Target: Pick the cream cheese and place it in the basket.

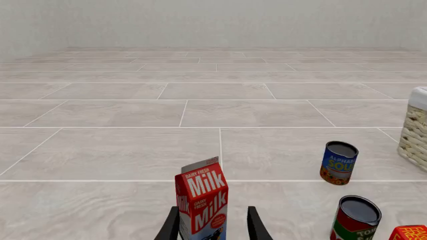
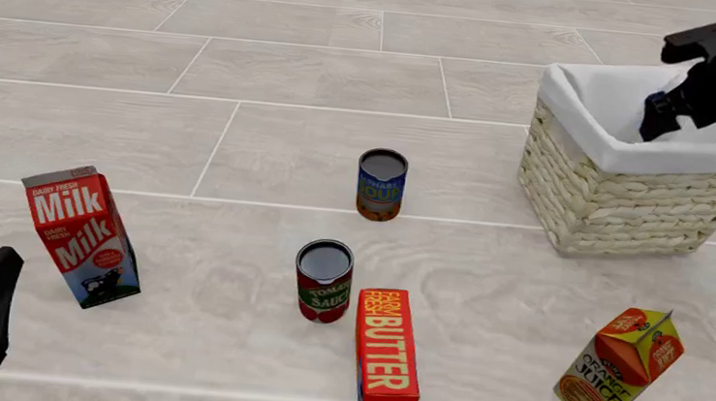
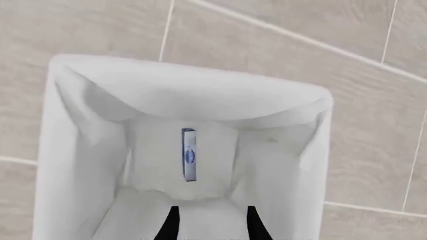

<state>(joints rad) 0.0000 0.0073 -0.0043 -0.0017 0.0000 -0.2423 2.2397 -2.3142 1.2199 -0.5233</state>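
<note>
Right wrist view: cream cheese (image 3: 189, 154) stood on edge inside basket (image 3: 187, 90), w/ right gripper (image 3: 210, 222) above, fingers apart, holding nothing. Left gripper (image 1: 212, 225) at 7 o'clock on the table, fingers wide and empty, milk (image 1: 202, 200) in front of them.

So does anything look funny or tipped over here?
Yes. The orange juice carton stands straight, but the cream cheese stands on its thin edge on the bottom of the basket, below the open right end effector. Nothing looks spilled.
</note>
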